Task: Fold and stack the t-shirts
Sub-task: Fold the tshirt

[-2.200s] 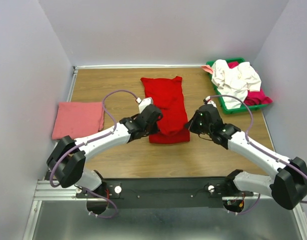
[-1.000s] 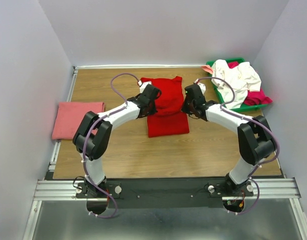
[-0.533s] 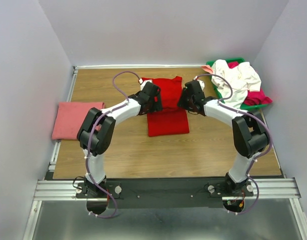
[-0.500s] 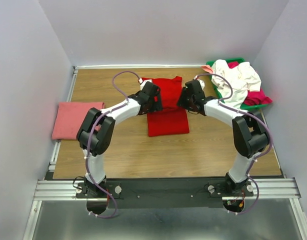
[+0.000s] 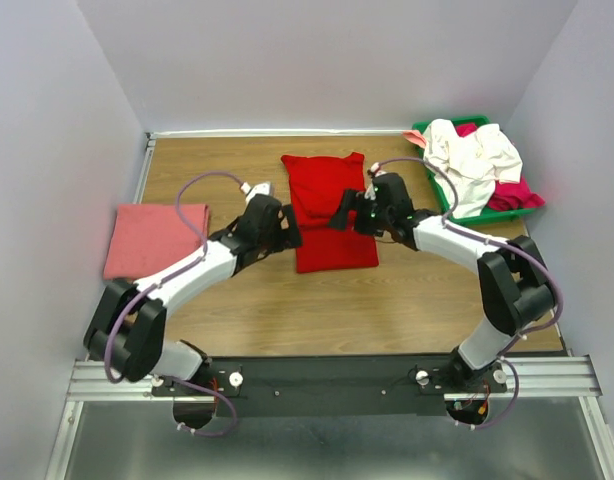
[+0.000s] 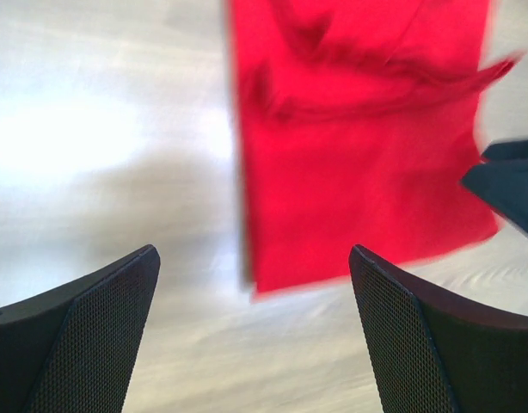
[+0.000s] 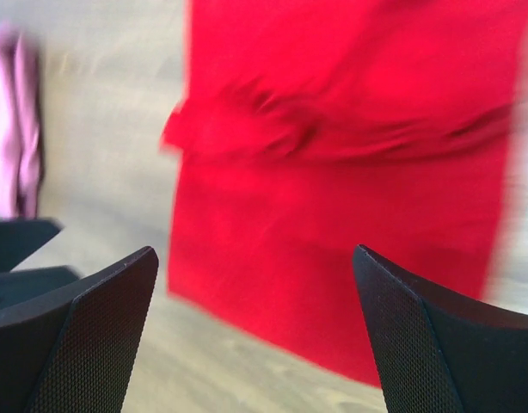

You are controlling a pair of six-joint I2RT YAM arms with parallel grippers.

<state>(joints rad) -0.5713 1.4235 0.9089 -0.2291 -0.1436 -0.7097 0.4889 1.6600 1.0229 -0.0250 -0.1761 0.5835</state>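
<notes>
A bright red t-shirt (image 5: 325, 210) lies folded flat mid-table, its near half doubled over; it also fills the left wrist view (image 6: 359, 163) and the right wrist view (image 7: 333, 189). My left gripper (image 5: 285, 234) hovers open just off its near-left corner (image 6: 252, 255), holding nothing. My right gripper (image 5: 344, 211) hangs open over the shirt's right side (image 7: 254, 251), also with nothing in it. A salmon-pink folded t-shirt (image 5: 155, 238) rests at the left edge. White t-shirts (image 5: 474, 160) and a magenta one (image 5: 519, 195) are heaped at the far right.
The heap sits in a green tray (image 5: 457, 214) in the far right corner. Grey walls close the table at left, back and right. The right gripper's fingertip (image 6: 505, 185) shows at the edge of the left wrist view. Bare wood lies in front of the red shirt.
Both grippers have opened and let go of the red shirt. The left arm has drawn back toward the near left; the right gripper has shifted over the shirt.
</notes>
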